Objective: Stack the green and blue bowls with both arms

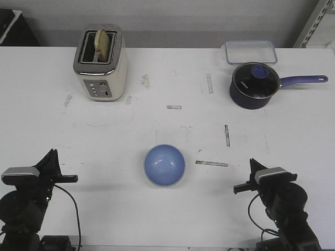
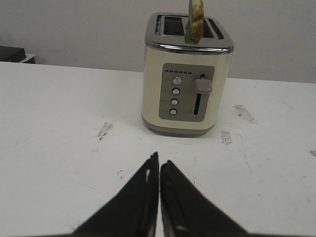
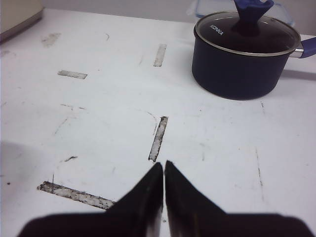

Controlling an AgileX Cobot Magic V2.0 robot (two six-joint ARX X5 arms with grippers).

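The light blue bowl (image 1: pixel 164 165) sits upright on the white table (image 1: pixel 120 136), near the front middle, between the two arms. No pale green bowl shows in any view. My left gripper (image 1: pixel 52 152) is well above the table at the front left, well left of the blue bowl; its jaws are shut and empty in the left wrist view (image 2: pixel 159 160). My right gripper (image 1: pixel 253 162) is held well above the table at the front right, well right of the bowl; it is shut and empty in the right wrist view (image 3: pixel 164 164). Neither wrist view shows a bowl.
A cream toaster (image 1: pixel 101 64) with a slice of bread in it stands at the back left, also in the left wrist view (image 2: pixel 186 74). A dark navy saucepan (image 1: pixel 255 85) with lid and long handle and a clear lidded box (image 1: pixel 250 52) stand at the back right.
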